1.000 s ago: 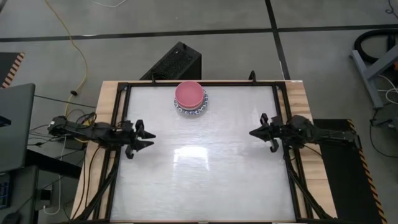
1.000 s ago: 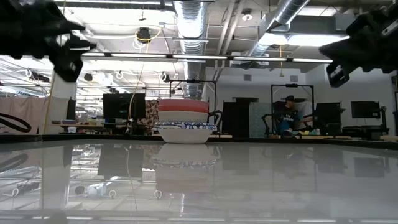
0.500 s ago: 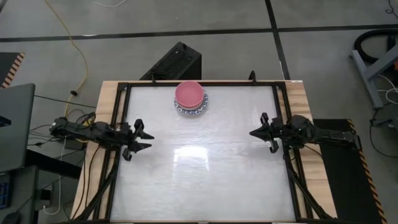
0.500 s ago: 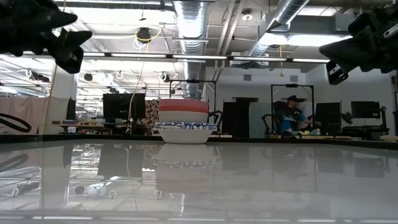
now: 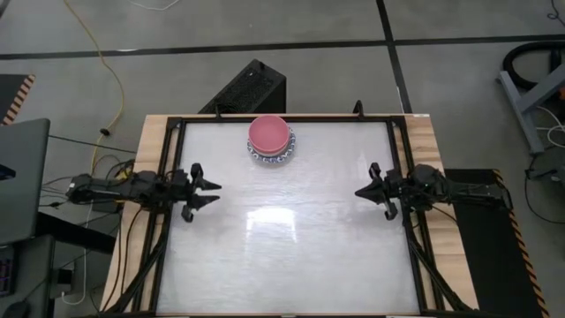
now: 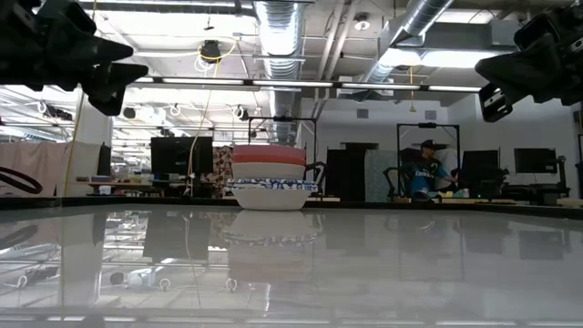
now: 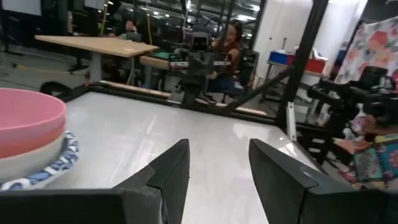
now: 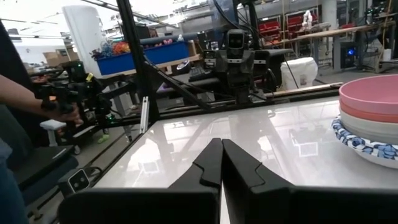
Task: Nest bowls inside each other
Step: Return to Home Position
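The bowls [image 5: 269, 139] stand nested in one stack at the middle of the table's far edge. A pink bowl is on top, and a white bowl with a blue-patterned rim [image 6: 270, 189] at the bottom rests on the tabletop. The stack also shows in the left wrist view [image 7: 31, 134] and the right wrist view [image 8: 373, 118]. My left gripper [image 5: 212, 193] hovers open at the table's left edge, pointing level toward the middle, with nothing between its fingers [image 7: 168, 165]. My right gripper [image 5: 358, 191] hovers shut at the right edge, pointing at the left one.
A black metal frame [image 5: 168, 177] runs round the glossy white tabletop [image 5: 291, 238]. A black box [image 5: 252, 88] stands on the floor behind the far edge. Beyond the table a person [image 6: 424, 169] sits, and a hand [image 8: 59, 109] holds a device.
My left gripper has rolled about its own pointing line and swung a little toward the table's far edge, staying open. The bowls have not moved.
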Controlling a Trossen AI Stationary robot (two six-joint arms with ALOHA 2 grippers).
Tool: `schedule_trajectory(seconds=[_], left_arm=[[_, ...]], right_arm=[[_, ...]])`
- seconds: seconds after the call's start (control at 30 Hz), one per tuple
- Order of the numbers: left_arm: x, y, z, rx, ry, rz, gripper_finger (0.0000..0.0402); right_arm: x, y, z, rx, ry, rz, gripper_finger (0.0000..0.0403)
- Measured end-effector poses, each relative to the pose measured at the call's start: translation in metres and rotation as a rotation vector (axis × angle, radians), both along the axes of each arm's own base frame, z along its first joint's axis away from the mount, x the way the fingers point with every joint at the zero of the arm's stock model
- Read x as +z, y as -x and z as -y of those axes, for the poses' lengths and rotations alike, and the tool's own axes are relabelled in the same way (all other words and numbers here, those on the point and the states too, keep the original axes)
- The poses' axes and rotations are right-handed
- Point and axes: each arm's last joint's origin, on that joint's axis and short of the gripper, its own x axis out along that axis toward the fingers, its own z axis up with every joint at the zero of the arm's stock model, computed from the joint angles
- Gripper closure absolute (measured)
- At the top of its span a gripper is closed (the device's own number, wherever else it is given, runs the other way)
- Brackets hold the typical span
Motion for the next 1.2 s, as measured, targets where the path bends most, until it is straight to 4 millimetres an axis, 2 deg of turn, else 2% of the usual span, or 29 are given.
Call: schedule_trajectory(seconds=[0.23,0.5,0.9,1.2], left_arm=[[-0.001,-0.001,-0.006,0.045,-0.011,-0.013,0.0246],[-0.001,0.0,-0.009,-0.052,0.0,-0.013,0.0246],[-0.003,0.0,-0.018,0.023,0.008,-0.027,0.0246],[-0.004,0.0,-0.019,0.061,0.003,-0.033,0.0246]], right_arm=[[0.0,0.0,0.0,0.005,-0.018,0.0,0.0376],[0.007,0.001,-0.001,0.027,0.042,0.082,0.0376],[0.009,0.001,-0.001,0.026,0.046,0.104,0.0376],[0.005,0.001,-0.001,0.026,0.042,0.055,0.0376]])
